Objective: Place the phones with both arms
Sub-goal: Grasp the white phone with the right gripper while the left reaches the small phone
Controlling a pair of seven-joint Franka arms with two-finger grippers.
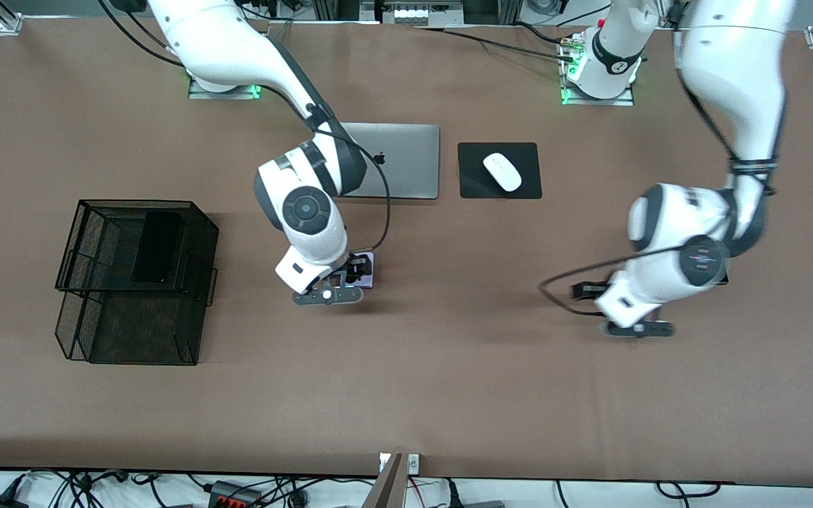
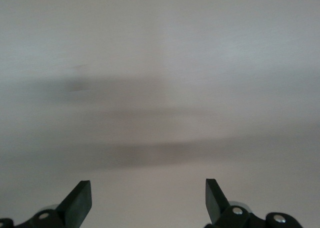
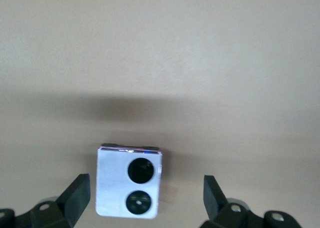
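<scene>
The right claw (image 3: pixel 145 198) hangs low over the lilac phone (image 3: pixel 129 182), jaws spread wide with the phone between them but untouched — it lies flat on the surface (image 1: pixel 449 367), nearer the front camera than the laptop (image 1: pixel 403 161). The long black phone (image 1: pixel 156 247) lies on the upper tier of the mesh rack (image 1: pixel 71 264), which stands toward the right arm's end, well apart from the laptop. The left claw (image 2: pixel 148 200) is spread open and empty over bare surface toward the left arm's end — nearer the camera than the mouse (image 1: pixel 502 171) on its black pad (image 1: pixel 470 185) beside the laptop.
</scene>
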